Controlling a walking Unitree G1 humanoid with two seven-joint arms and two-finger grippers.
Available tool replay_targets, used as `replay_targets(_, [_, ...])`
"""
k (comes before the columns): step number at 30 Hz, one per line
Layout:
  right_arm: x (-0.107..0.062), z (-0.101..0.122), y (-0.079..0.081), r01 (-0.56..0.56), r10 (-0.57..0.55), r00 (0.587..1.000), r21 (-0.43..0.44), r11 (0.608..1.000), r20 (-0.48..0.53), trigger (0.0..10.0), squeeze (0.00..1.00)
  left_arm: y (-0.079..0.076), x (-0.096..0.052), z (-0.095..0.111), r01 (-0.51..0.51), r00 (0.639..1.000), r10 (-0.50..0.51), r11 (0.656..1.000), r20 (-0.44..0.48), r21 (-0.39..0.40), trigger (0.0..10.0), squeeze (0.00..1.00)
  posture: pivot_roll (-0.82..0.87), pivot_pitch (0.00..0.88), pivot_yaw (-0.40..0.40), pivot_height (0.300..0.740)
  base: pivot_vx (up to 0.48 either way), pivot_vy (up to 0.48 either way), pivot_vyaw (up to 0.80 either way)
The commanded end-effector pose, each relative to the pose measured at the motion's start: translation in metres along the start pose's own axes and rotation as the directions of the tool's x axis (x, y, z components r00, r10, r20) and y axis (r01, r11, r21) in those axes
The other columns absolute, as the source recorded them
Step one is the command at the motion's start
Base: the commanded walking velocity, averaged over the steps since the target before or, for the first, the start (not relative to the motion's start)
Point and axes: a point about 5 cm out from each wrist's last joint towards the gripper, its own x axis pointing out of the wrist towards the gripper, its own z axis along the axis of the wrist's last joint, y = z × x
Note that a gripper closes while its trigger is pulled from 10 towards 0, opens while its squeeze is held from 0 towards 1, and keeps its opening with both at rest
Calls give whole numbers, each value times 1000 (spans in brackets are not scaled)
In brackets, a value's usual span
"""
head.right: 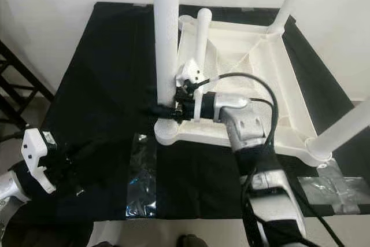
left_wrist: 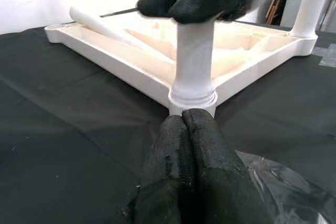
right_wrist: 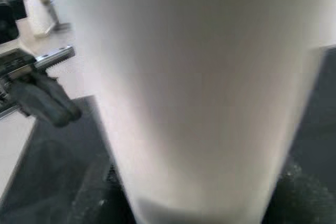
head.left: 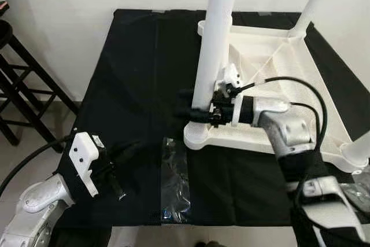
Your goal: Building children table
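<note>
The upturned white tabletop (head.left: 277,67) lies on the black-draped bench (head.left: 133,85): stiff, light, slick plastic. The right claw (head.left: 193,111) is clamped low on the upright near leg (head.left: 214,44), the best hold. Left claw (left_wrist: 184,156) rests together nearby.

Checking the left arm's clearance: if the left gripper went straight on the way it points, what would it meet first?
Probably the base of the upright white leg, where it seats in the upturned tabletop's corner socket. The left gripper, fingers shut, points straight at it across black cloth.
</note>
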Motion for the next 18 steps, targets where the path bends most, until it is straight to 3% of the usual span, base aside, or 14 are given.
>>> replay_targets(1, [-1, 0, 2, -76, 76, 997, 24, 997, 10, 0, 0, -3, 0, -5, 9, 1000, -9, 1000, -17, -15, 10000, 0, 108, 130, -42, 740, 0, 0, 0])
replay_targets(5, [-6, -10, 1, -111, 111, 994, 42, 993, -10, 0, 0, -4, -1, -5, 8, 1000, -8, 1000, -15, -17, 10000, 0, 104, 131, -44, 740, 0, 0, 0])
replay_targets(9, [-1, -24, 10, -76, 78, 996, 41, 996, -45, 0, 0, -5, -1, -4, 9, 1000, -10, 1000, -13, -19, 10000, 0, 104, 136, -45, 740, 0, 0, 0])
replay_targets(10, [7, -37, 18, 3, 1, 996, 45, 999, -91, 0, 0, -5, -2, -4, 10, 1000, -10, 1000, -12, -19, 10000, 0, 104, 146, -52, 740, 0, 0, 0])
replay_targets(12, [7, -37, 18, 3, 1, 996, 45, 999, -91, 0, 0, -5, -2, -4, 10, 1000, -10, 1000, -12, -19, 10000, 0, 104, 146, -52, 740, 0, 0, 0])
replay_targets(13, [22, -51, 31, 143, -138, 986, 47, 989, -96, 0, 0, -5, -3, -3, 9, 1000, -10, 1000, -12, -20, 10000, 0, 107, 152, -51, 740, 0, 0, 0])
replay_targets(14, [22, -51, 31, 143, -138, 986, 47, 989, -96, 0, 0, -5, -3, -3, 9, 1000, -10, 1000, -12, -20, 10000, 0, 107, 152, -51, 740, 0, 0, 0])
replay_targets(15, [51, -74, 72, 579, -578, 809, 300, 758, -101, 0, 0, -3, -5, -1, 9, 1000, -10, 1000, -12, -21, 10000, 0, 91, 174, -34, 740, 0, 0, 0])
replay_targets(16, [51, -74, 72, 579, -578, 809, 300, 758, -101, 0, 0, -3, -5, -1, 9, 1000, -10, 1000, -12, -21, 10000, 0, 91, 174, -34, 740, 0, 0, 0])
replay_targets(17, [58, -79, 92, 620, -613, 779, 307, 722, -131, 0, 0, -3, -6, 0, 11, 1000, -11, 1000, -12, -22, 10000, 0, 91, 175, -33, 740, 0, 0, 0])
replay_targets(18, [63, -75, 101, 615, -602, 788, 220, 758, -130, 0, 0, -2, -6, 0, 12, 1000, -13, 1000, -12, -23, 10000, 0, 91, 177, -30, 740, 0, 0, 0])
